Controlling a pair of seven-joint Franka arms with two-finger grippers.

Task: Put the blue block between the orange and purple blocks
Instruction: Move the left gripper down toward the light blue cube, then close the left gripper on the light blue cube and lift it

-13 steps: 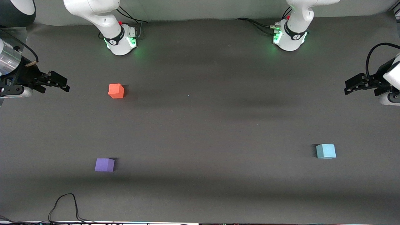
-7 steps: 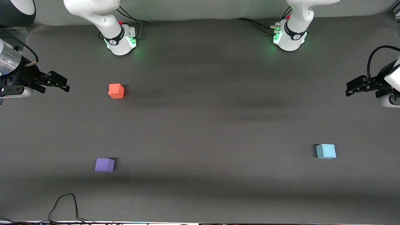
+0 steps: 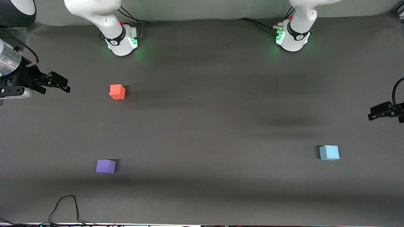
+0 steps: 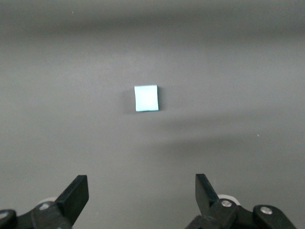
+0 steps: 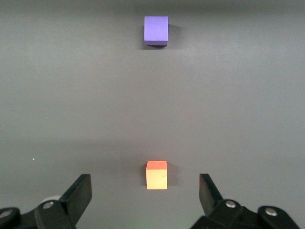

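1. Three blocks on the table (image 3: 202, 126), none of them touched: the blue block (image 3: 329, 152) sits alone toward the left arm's end, well apart from the other two.
2. Taking the blue block as the marker, the orange block (image 3: 117, 91) and the purple block (image 3: 105, 166) both lie off toward the right arm's end, orange farther from the front camera than blue, purple a little nearer to it, with a bare gap between the pair.
3. Left gripper (image 3: 374, 114) hangs in the air beside the blue block at the table's edge, fingers spread wide and empty; its wrist view looks straight at the cube (image 4: 146, 98).
4. Right gripper (image 3: 64, 85) waits near orange, fingers apart, nothing held.
5. Step in hand, I'd say: the approach for the pick. Nothing is grasped yet.
6. Next move calls for the left gripper to come over the blue block, square its fingers to two flat faces, drop, and close.
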